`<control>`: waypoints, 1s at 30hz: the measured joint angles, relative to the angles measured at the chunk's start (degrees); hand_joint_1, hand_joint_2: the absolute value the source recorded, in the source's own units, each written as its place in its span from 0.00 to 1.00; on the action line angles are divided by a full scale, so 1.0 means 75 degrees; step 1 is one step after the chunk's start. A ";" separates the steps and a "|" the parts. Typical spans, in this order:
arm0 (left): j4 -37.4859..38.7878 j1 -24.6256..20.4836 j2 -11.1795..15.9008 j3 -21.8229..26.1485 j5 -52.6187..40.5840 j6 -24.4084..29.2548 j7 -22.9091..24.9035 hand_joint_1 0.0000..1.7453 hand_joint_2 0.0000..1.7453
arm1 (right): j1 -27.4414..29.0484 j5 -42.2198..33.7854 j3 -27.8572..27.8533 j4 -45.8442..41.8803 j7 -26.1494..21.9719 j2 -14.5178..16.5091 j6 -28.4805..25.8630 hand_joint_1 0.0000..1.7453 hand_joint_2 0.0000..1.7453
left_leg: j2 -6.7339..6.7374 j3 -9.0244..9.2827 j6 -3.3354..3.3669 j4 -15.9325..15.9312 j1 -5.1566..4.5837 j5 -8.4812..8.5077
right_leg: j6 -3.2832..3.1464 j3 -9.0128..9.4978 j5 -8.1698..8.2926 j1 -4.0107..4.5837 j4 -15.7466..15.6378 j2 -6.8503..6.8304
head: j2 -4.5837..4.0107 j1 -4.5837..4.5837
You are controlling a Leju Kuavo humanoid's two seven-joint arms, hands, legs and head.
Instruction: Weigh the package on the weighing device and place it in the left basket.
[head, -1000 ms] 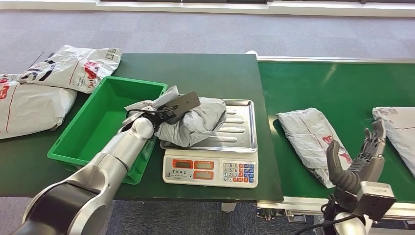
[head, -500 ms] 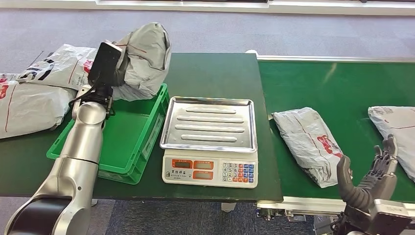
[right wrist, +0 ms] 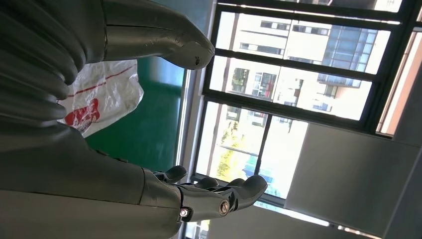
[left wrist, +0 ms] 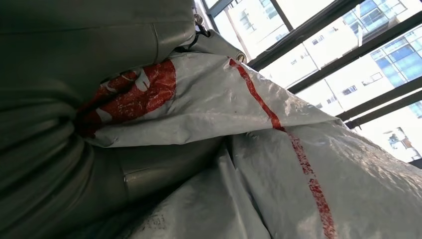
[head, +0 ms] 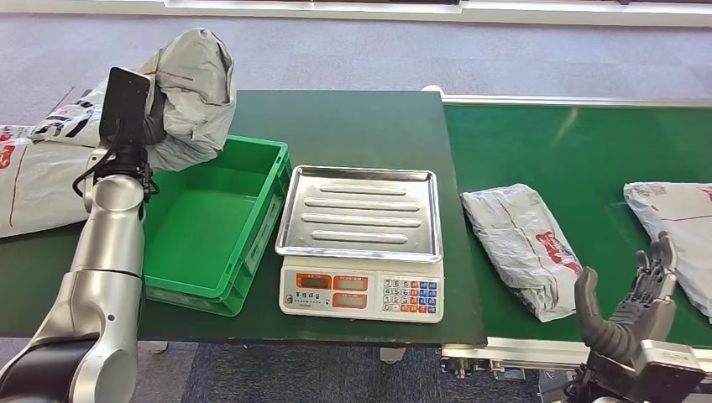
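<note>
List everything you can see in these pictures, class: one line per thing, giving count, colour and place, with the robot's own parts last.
Held package: one, grey with red print, raised above the basket's far left corner.
Basket: one, green, on the table left of the scale.
Scale: one, white body with steel tray, table centre, tray bare.
Table: one, dark green.
Conveyor belt: one, bright green, right of the table.
Belt packages: two, grey with red print, lying flat.
Side packages: at least two, white-grey, table's far left.
Left hand: one, dark, gripping the held package.
Right hand: one, grey, fingers apart, near the belt's front edge.
</note>
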 joint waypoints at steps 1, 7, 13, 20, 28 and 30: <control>0.0001 0.0000 0.0005 0.0009 -0.0007 0.0024 0.0003 1.00 1.00 | 0.0000 0.0001 0.0000 0.0000 0.0001 0.0004 0.0002 0.00 1.00 | 0.0000 0.0000 0.0000 0.0000 0.0000 0.0000 | 0.0000 -0.0001 0.0000 0.0000 0.0000 0.0001 | 0.0001 0.0000; 0.0085 -0.0006 0.0052 0.0149 -0.0513 0.0394 0.0308 0.00 1.00 | 0.0000 0.0020 0.0000 0.0000 0.0041 0.0031 0.0004 0.00 1.00 | 0.0001 0.0000 -0.0001 0.0000 0.0000 0.0000 | 0.0000 -0.0005 0.0000 0.0005 0.0000 0.0003 | 0.0001 0.0000; 0.0479 -0.0018 0.0098 0.0205 -0.1135 0.0374 0.0533 0.00 1.00 | -0.0019 0.0004 0.0000 0.0047 0.0102 0.0032 0.0096 0.00 1.00 | 0.0001 -0.0001 -0.0002 0.0000 0.0001 0.0002 | -0.0001 -0.0006 0.0000 0.0007 0.0000 0.0002 | 0.0001 0.0000; 0.0836 -0.0065 0.0097 0.0205 -0.1319 0.0255 0.0432 0.00 1.00 | -0.0105 -0.0022 0.0000 0.0149 0.0146 0.0034 0.0182 0.00 1.00 | 0.0001 -0.0002 -0.0002 0.0000 0.0000 0.0002 | -0.0001 -0.0005 0.0000 0.0002 0.0000 0.0001 | -0.0001 0.0001; 0.1051 -0.0219 0.0095 0.0205 -0.1346 0.0183 0.0381 0.00 1.00 | -0.0163 -0.0061 0.0000 0.0289 0.0160 0.0034 0.0263 0.00 1.00 | 0.0000 0.0000 -0.0002 0.0000 -0.0001 0.0001 | -0.0001 -0.0005 0.0000 0.0004 0.0000 0.0002 | 0.0001 0.0000; 0.1084 -0.0239 0.0095 0.0205 -0.1340 0.0165 0.0369 0.00 1.00 | -0.0164 -0.0061 0.0000 0.0312 0.0160 0.0035 0.0262 0.00 1.00 | 0.0000 0.0000 -0.0003 0.0000 0.0000 0.0002 | -0.0001 -0.0005 0.0001 0.0005 0.0000 0.0002 | 0.0000 0.0000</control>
